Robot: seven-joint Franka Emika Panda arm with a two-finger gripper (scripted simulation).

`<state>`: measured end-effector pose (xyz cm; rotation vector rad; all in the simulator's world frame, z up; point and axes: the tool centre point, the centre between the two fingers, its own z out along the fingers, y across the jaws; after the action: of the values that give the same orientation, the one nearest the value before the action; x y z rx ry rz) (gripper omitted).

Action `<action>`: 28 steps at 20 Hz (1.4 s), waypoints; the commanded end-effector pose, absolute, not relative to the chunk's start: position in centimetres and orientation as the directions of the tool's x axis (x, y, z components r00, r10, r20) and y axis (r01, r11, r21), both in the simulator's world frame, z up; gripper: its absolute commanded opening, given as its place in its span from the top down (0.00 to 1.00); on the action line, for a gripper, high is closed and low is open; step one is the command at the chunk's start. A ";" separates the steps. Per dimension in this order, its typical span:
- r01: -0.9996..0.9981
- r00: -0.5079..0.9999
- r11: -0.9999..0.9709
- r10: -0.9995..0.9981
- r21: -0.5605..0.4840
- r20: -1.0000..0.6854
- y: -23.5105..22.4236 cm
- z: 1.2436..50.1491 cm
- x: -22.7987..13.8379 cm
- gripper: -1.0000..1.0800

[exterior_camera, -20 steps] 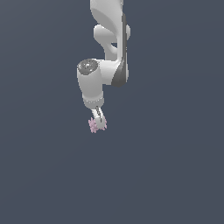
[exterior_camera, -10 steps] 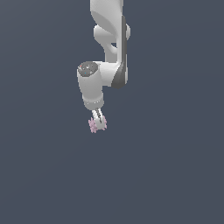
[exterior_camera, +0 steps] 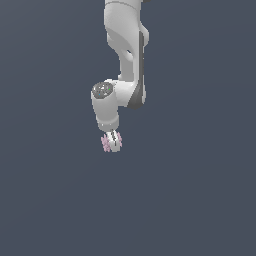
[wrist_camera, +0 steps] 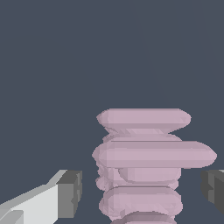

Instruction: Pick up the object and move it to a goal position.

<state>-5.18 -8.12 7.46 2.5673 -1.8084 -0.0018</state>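
Note:
The object (exterior_camera: 105, 143) is a small pale-pink bumpy lump below the white arm in the exterior view. In the wrist view the object (wrist_camera: 144, 153) fills the middle as stacked pink ridges. My gripper (exterior_camera: 113, 142) hangs straight down over it, open, with one finger on each side. In the wrist view the gripper (wrist_camera: 142, 192) shows a grey pad (wrist_camera: 70, 192) with a narrow gap to the lump. The other pad (wrist_camera: 213, 189) sits against the lump's widest ridge. Whether the lump rests on the ground cannot be told.
A plain dark blue-grey surface (exterior_camera: 200, 200) fills the whole scene. The white arm (exterior_camera: 127, 55) comes down from the upper edge of the exterior view. No goal marker shows.
The wrist has dropped lower while the pink lump stayed where it was. The fingers, which were above the lump, now stand on either side of it.

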 end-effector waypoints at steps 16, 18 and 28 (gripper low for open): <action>-0.942 0.337 -0.337 -0.942 -0.001 0.000 -8.4 7.7 -5.0 1.00; -0.942 0.337 -0.337 -0.942 -0.001 0.000 -8.8 8.3 -4.9 1.00; -0.942 0.336 -0.336 -0.942 0.000 0.001 -13.1 14.3 -3.6 1.00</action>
<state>-3.86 -12.20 13.13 2.5674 -1.8097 0.0001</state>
